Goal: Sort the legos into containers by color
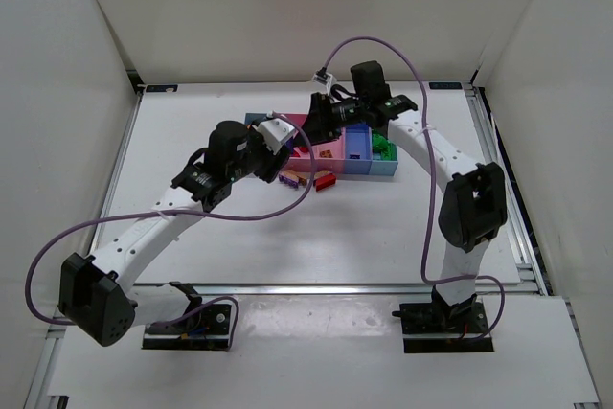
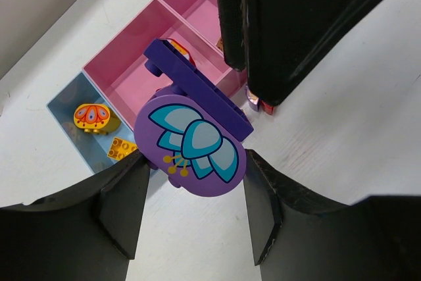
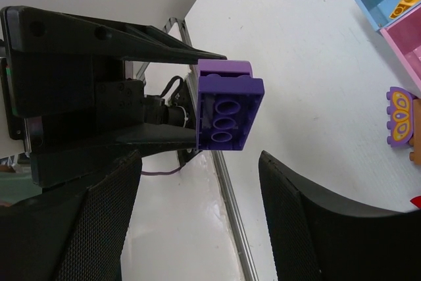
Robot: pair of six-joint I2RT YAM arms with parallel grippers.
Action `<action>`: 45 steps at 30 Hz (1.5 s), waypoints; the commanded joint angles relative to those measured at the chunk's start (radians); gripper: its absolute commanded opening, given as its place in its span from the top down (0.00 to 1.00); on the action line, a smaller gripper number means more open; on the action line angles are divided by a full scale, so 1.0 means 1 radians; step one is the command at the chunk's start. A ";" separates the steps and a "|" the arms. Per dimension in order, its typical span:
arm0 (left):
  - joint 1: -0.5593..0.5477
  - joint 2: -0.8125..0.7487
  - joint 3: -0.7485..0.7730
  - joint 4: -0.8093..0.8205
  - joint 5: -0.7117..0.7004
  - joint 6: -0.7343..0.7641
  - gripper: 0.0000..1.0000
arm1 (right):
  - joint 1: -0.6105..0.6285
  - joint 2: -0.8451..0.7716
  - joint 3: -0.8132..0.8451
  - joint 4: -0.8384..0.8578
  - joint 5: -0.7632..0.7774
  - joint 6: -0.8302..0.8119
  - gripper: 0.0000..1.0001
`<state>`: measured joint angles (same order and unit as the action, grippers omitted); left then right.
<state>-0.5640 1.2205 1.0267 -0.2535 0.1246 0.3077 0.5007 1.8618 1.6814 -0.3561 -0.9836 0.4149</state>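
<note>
purple lego: a rounded piece with a blue-and-white flower print and a darker purple flat part behind it. It is held in the air above the desk, well higher than the walls of the bins.
left end effector: clamped on the purple lego, one finger on each side of its rounded part.
right end effector: released, fingers spread with nothing between them. It faces the purple lego's hollow underside, with its fingers clear of it.
containers: a joined row of light blue, pink and blue bins at the middle of the desk.
light blue bin: holds a yellow rounded piece and an orange brick.
loose legos: a purple one and a red one lie on the desk in front of the row.
</note>
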 commanded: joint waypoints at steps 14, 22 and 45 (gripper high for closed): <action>-0.005 0.004 0.069 0.019 0.038 -0.018 0.82 | 0.016 0.042 0.086 0.023 0.010 -0.018 0.25; -0.008 0.010 0.072 0.019 0.043 -0.015 0.82 | 0.018 0.051 0.087 0.045 -0.007 -0.018 0.32; -0.011 0.016 0.062 0.019 0.018 -0.028 0.82 | 0.001 0.014 0.058 0.068 -0.059 -0.047 0.99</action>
<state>-0.5671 1.2392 1.0618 -0.2527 0.1455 0.3000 0.5102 1.9263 1.7443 -0.3180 -0.9951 0.4065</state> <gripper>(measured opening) 0.656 0.401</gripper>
